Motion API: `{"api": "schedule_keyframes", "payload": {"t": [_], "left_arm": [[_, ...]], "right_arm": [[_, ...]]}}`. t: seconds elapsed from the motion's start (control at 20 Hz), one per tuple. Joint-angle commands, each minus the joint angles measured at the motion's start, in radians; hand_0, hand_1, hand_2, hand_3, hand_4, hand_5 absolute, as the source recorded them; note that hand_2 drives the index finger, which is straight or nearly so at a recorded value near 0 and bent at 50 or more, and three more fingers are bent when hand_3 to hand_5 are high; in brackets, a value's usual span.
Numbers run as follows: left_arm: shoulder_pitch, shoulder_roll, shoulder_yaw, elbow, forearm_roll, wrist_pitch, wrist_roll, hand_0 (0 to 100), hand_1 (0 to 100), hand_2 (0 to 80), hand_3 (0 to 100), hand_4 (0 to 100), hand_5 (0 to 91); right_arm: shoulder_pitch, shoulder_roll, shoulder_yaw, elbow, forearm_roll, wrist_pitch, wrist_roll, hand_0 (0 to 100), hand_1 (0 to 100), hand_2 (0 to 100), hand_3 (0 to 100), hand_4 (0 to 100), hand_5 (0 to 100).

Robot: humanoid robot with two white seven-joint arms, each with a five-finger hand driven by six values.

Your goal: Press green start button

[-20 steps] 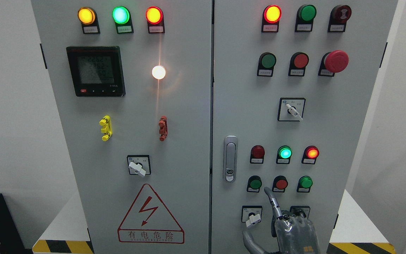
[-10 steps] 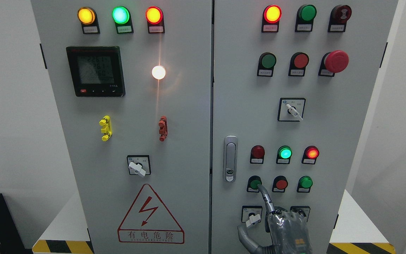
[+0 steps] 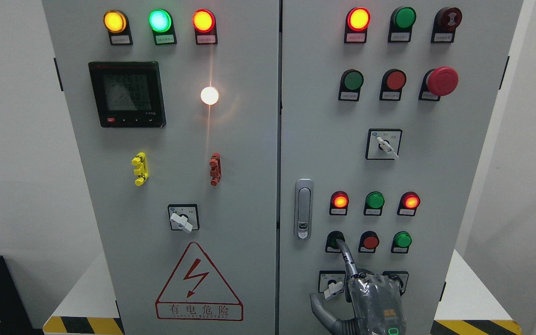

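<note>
The green start button (image 3: 332, 237) sits at the left of the lower button row on the right cabinet door (image 3: 435, 186). My right hand (image 3: 371, 295) rises from the bottom edge under that row. Its index finger (image 3: 346, 255) points up and left, with the tip on the green button and covering much of it. The other fingers are curled and the thumb sticks out to the left; the hand holds nothing. Above the button, a red lamp (image 3: 340, 201) glows, a green lamp (image 3: 375, 200) is dark, and another red lamp (image 3: 411, 201) glows.
A red button (image 3: 370, 242) and a second green button (image 3: 402, 240) lie right of the pressed one. Two rotary switches (image 3: 332, 282) sit partly behind the hand. A door handle (image 3: 303, 209) is to the left, and a red emergency stop (image 3: 442, 81) is higher up.
The index finger moved up and left from between the buttons onto the left green button. The left red lamp above it lit up and the middle green lamp went dark.
</note>
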Motion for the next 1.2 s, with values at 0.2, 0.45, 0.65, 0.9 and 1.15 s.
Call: {"api": "schedule_keyframes", "payload": {"t": [0.2, 0.45, 0.65, 0.9, 1.15], "left_arm": [[-0.023, 0.001, 0.000, -0.028, 0.000, 0.000, -0.001, 12, 56, 0.0, 0, 0, 0.0], [-0.023, 0.000, 0.000, -0.028, 0.000, 0.000, -0.001, 12, 56, 0.0, 0, 0, 0.0], [-0.023, 0.000, 0.000, -0.028, 0.000, 0.000, -0.001, 12, 56, 0.0, 0, 0, 0.0], [-0.023, 0.001, 0.000, -0.028, 0.000, 0.000, -0.001, 12, 56, 0.0, 0, 0, 0.0], [-0.023, 0.000, 0.000, -0.028, 0.000, 0.000, -0.001, 12, 56, 0.0, 0, 0, 0.0]], "right_arm": [[-0.006, 0.001, 0.000, 0.026, -0.004, 0.001, 0.003, 28, 35, 0, 95, 89, 100], [-0.003, 0.002, 0.000, 0.010, -0.014, -0.001, 0.003, 30, 35, 0, 96, 88, 100], [0.017, 0.004, 0.003, -0.032, -0.041, -0.008, 0.011, 36, 36, 1, 93, 86, 96], [0.052, 0.005, 0.011, -0.093, -0.104, -0.017, 0.016, 39, 36, 2, 86, 81, 84], [0.084, 0.004, 0.011, -0.125, -0.179, -0.079, 0.014, 34, 35, 0, 74, 71, 72]]}}
